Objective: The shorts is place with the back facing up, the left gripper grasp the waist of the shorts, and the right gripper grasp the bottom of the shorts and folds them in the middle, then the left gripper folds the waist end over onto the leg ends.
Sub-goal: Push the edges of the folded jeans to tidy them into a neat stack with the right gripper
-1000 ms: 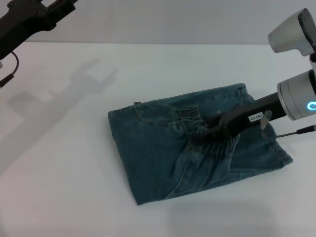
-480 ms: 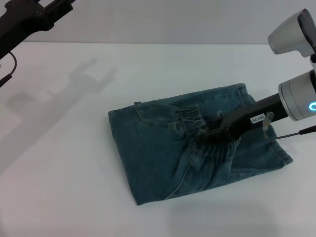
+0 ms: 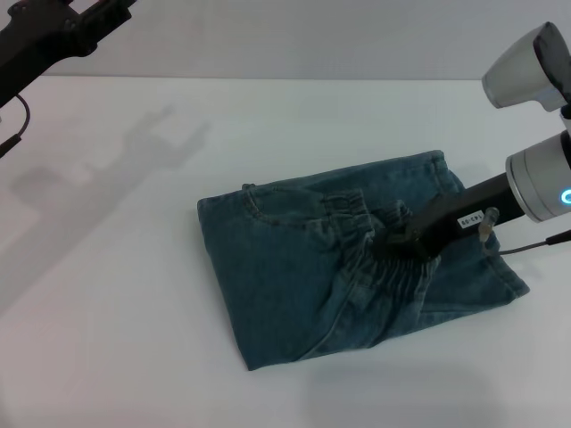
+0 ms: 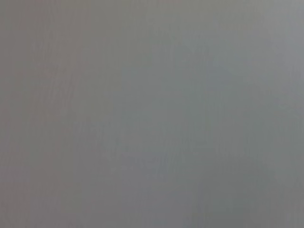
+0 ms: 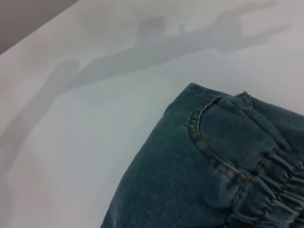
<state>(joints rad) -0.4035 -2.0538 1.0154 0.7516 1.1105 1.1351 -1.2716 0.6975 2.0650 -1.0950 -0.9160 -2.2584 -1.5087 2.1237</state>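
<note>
At the far left we see the left gripper [image 3: 105,12] parked high off the table [image 3: 107,267], well clear of the cloth; it is open. In the middle, the shorts [image 3: 285,285] lie folded into a compact stack. The waist [image 3: 379,259] sits on top, and over the last second it has bunched and crept rightward. The right gripper [image 3: 399,242] on it has drawn back the same way. We cannot tell whether it is pinching the band. We judge the final fold not yet settled.
</note>
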